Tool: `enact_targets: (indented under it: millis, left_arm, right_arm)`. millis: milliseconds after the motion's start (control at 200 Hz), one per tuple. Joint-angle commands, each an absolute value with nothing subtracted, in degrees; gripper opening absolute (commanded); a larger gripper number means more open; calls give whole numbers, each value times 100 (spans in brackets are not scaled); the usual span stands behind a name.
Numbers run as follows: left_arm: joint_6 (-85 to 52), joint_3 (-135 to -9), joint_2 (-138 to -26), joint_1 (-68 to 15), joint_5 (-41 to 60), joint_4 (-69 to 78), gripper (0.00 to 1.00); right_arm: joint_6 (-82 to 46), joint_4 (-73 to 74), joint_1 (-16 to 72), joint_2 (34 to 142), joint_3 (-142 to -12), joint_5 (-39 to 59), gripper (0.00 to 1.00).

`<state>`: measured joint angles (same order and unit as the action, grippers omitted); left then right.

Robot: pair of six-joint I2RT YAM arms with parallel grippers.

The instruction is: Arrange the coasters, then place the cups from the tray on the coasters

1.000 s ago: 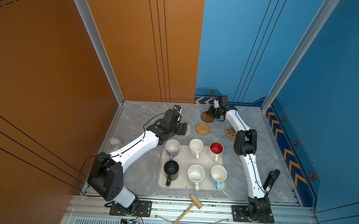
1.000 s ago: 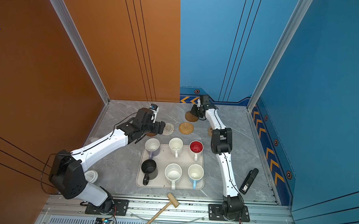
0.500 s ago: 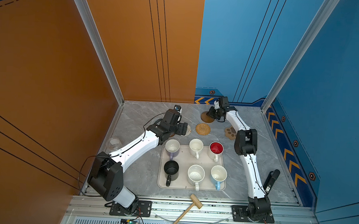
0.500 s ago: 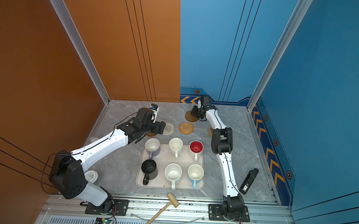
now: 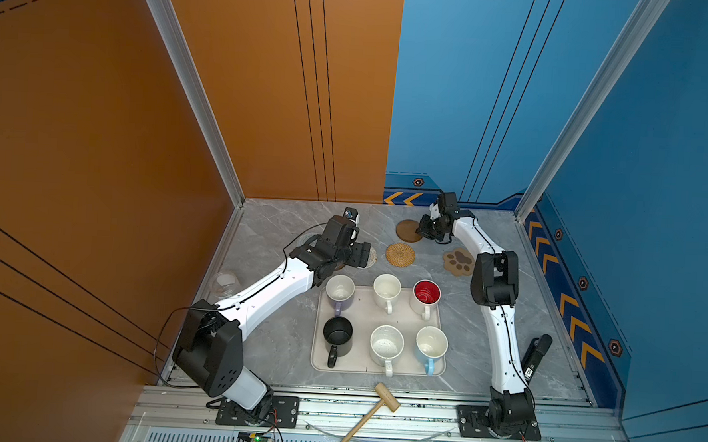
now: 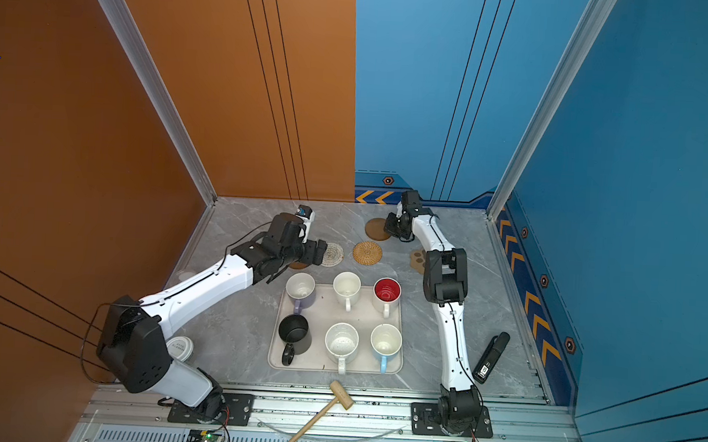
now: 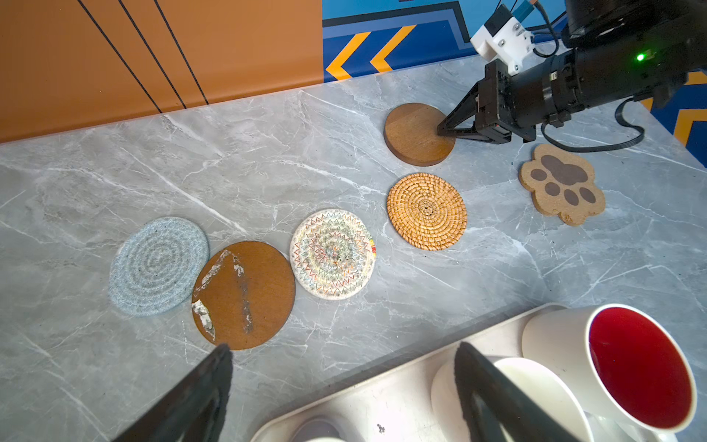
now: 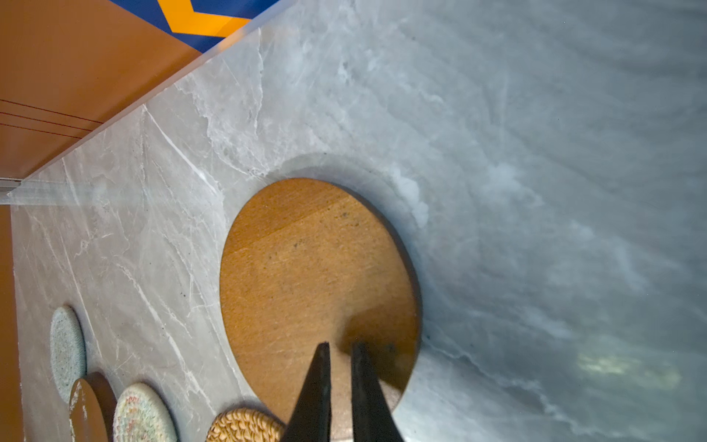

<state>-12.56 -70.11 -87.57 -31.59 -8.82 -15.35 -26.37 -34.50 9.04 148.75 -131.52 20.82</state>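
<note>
Six cups stand on the cream tray [image 5: 315, 355]: lavender [image 5: 339, 292], cream [image 5: 387, 288], red-inside [image 5: 426, 294], black [image 5: 337, 333], speckled [image 5: 386, 344], light blue [image 5: 432, 343]. Beyond it lie the coasters: a pale woven round [image 7: 158, 266], a stained brown disc [image 7: 245, 294], a coloured woven round [image 7: 332, 254], a rattan one [image 7: 426, 211], a paw [image 7: 562, 183] and a second brown disc [image 8: 306, 275]. My right gripper [image 8: 340, 346] is shut, its tips on that disc's top near the edge. My left gripper [image 7: 343, 347] hangs open and empty over the tray's far rim.
A clear glass jar [image 5: 225, 284] stands by the left wall. A wooden mallet [image 5: 375, 410] lies on the front rail. A black handheld device [image 5: 534, 356] lies at the right. Walls close in the back and both sides.
</note>
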Motion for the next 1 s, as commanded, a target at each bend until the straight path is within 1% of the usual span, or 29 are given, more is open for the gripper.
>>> enact_targets:
  millis: [0, 120, 220, 325, 381, 491, 651, 781, 996]
  left_arm:
    - [-1310, -7071, -8797, -3207, -947, -1579, 92]
    - [-1327, -7279, -8981, -3188, -817, -1319, 90]
    - [-1334, -7716, -9277, -3193, -640, -1293, 89]
    - [-1345, -8032, -9516, -3219, -473, -1272, 89]
    - [-1358, -8126, -9607, -3228, -409, -1250, 89]
    - [-1395, -8256, -9728, -3243, -289, -1249, 88]
    - [-1500, -8250, -9742, -3286, -242, -1216, 88]
    - [-1585, -8124, -9699, -3298, -246, -1195, 88]
    - [-1652, -7970, -9616, -3302, -237, -1203, 88]
  right_arm:
    - [-2443, -4062, 913, 14932, -12922, 1813, 12]
    - [-2570, -3719, 957, 14689, -12911, 1981, 12]
    - [-2683, -3376, 987, 14501, -12902, 2143, 17]
    - [-2716, -3223, 1113, 14472, -13098, 2363, 20]
    - [-2725, -3235, 1182, 14528, -13248, 2497, 22]
    - [-2703, -3239, 1311, 14673, -13477, 2759, 31]
    - [-2756, -3234, 1479, 15140, -14013, 3102, 42]
    - [-2961, -3120, 1558, 15573, -14509, 3229, 48]
    - [-3444, -2450, 1521, 15890, -14672, 3236, 56]
